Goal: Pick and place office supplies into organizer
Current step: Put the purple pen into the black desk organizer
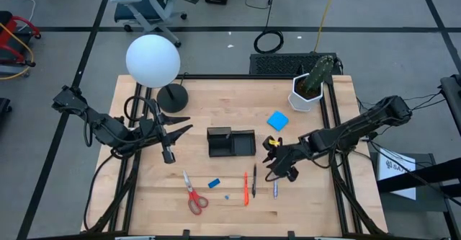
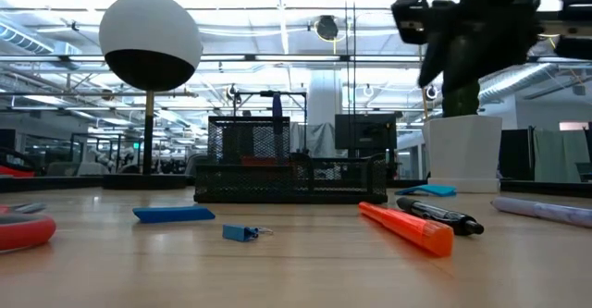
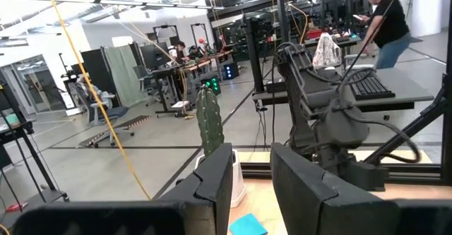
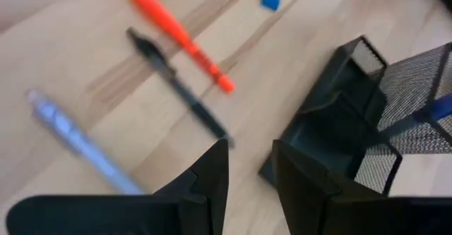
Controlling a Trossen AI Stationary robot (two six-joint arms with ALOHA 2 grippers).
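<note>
Looking down, I see my right gripper (image 1: 276,169) above the table between the organizer (image 1: 231,142) and the pens (image 1: 253,183). Its fingers are a little apart and hold nothing. My left gripper (image 1: 180,125) waits by the lamp base (image 1: 173,97), fingers a little apart, empty too. Scissors (image 1: 193,194) lie near the front edge.

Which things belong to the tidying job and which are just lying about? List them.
Job: scissors, eraser, red pen, black pen, pale pen, note pad, organizer.
Lying about: potted cactus, globe lamp.
</note>
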